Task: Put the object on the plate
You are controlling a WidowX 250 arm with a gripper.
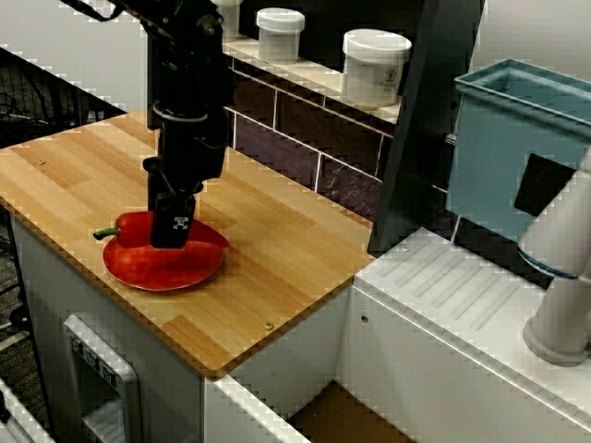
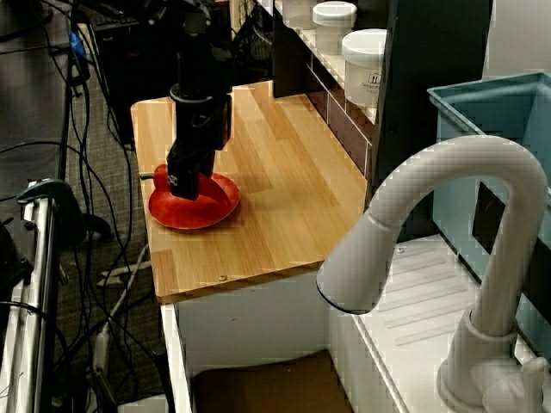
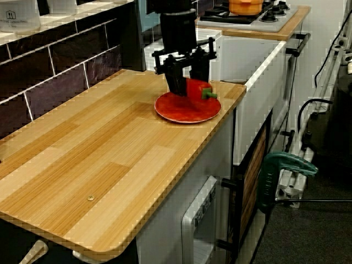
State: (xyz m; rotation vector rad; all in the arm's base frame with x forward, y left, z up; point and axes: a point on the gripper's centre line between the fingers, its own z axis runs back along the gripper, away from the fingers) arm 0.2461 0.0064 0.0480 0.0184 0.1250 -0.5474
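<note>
The red pepper (image 1: 132,231) with its green stem (image 1: 104,233) sits low over the red-orange plate (image 1: 166,272) near the front left of the wooden counter. My black gripper (image 1: 172,226) comes straight down onto it, with the fingers closed around the pepper's body. The pepper's underside seems to touch the plate or hang just above it; I cannot tell which. In the side view the pepper (image 3: 198,89) sticks out from between the fingers, stem (image 3: 209,94) pointing to the counter's edge, above the plate (image 3: 187,111). It also shows in the other view (image 2: 161,177), on the plate (image 2: 194,209).
White lidded jars (image 1: 374,66) stand on the tiled ledge behind the counter (image 1: 277,249). A blue bin (image 1: 517,148) and a white sink with a faucet (image 2: 448,224) lie to the right. The counter edge runs close to the plate.
</note>
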